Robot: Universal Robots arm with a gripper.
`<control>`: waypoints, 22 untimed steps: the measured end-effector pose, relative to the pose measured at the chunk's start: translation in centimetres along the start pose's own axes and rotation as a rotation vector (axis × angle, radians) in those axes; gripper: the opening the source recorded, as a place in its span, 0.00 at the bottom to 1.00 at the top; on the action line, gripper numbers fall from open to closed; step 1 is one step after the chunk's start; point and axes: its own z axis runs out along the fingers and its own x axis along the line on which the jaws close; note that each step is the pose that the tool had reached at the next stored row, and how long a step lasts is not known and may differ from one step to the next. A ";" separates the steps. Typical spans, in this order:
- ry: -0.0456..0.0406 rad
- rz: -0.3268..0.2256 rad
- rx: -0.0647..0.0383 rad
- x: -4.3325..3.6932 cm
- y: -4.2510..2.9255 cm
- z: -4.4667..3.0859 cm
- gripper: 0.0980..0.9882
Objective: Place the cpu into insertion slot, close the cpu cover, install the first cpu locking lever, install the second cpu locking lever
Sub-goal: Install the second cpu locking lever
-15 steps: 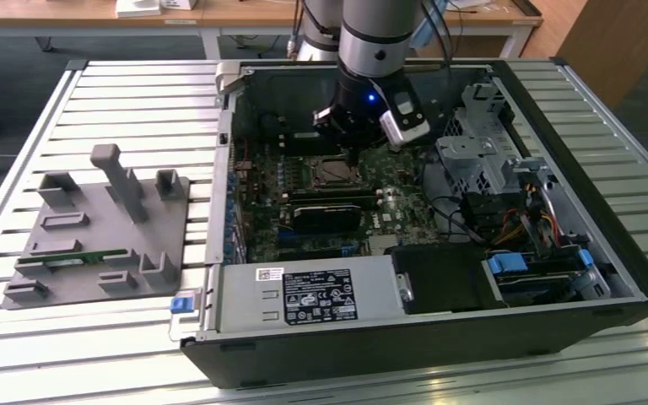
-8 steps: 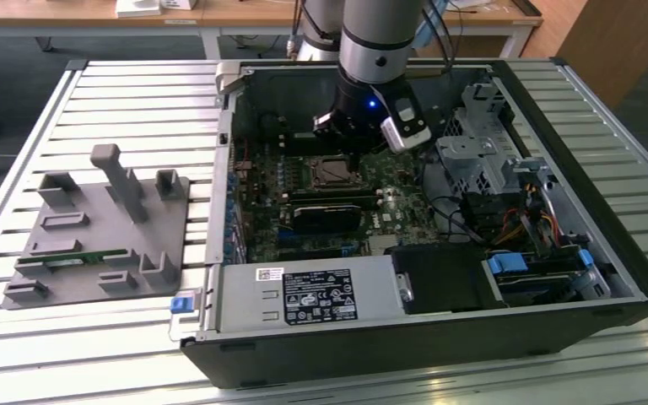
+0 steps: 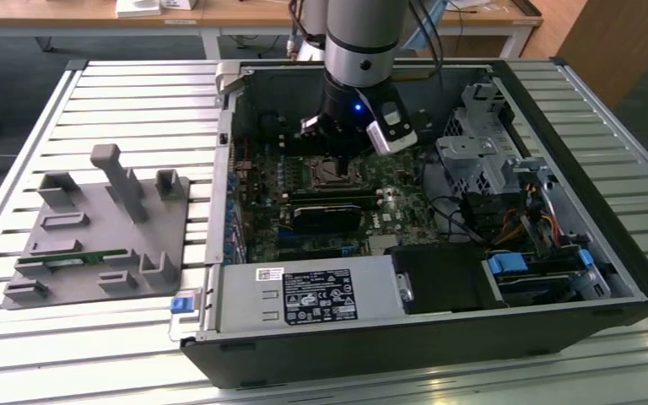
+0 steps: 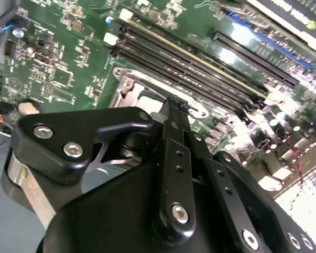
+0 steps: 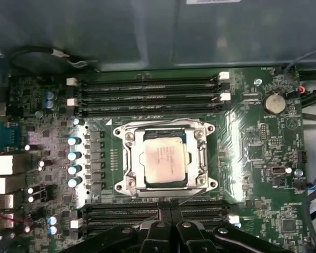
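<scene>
We see even daylight on the slatted table (image 3: 132,93), while the inside of the computer case (image 3: 414,337) lies in shade. In the first wrist view, glare whitens the motherboard (image 5: 242,142). In the second wrist view, the near gripper (image 4: 175,103) looks sharp and clear.

Arm vertical, wrist pointing straight down — black fingers (image 5: 171,219) pressed together, nothing between them.
</scene>
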 end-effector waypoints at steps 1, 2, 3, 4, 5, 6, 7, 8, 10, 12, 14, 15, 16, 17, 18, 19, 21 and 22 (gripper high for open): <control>0.0000 0.000 0.000 0.17 -0.12 0.01 0.01; -0.0001 0.000 0.000 0.41 -0.22 0.03 0.01; 0.0000 0.000 0.000 0.62 -0.30 0.05 0.01; -0.0001 0.000 0.000 0.82 -0.37 0.08 0.01; 0.0000 0.000 0.000 1.04 -0.44 0.11 0.01; -0.0001 0.000 0.000 1.20 -0.49 0.16 0.01; -0.0001 0.000 0.000 1.32 -0.52 0.23 0.01; -0.0001 0.000 0.000 1.40 -0.54 0.32 0.01; 0.0001 0.000 0.000 1.45 -0.57 0.61 0.01; 0.0011 0.000 0.000 1.45 -0.59 0.97 0.01; 0.0026 0.000 0.000 1.46 -0.62 1.33 0.01; 0.0033 0.000 0.000 1.47 -0.64 1.52 0.01; 0.0039 0.000 0.000 1.47 -0.65 1.70 0.01; 0.0044 0.000 0.000 1.48 -0.67 1.88 0.01; 0.0048 0.000 0.000 1.49 -0.68 2.03 0.01; 0.0049 0.000 0.000 1.53 -0.69 2.14 0.01; 0.0049 0.000 0.000 1.60 -0.75 2.22 0.01; 0.0049 0.000 0.000 1.65 -0.78 2.22 0.01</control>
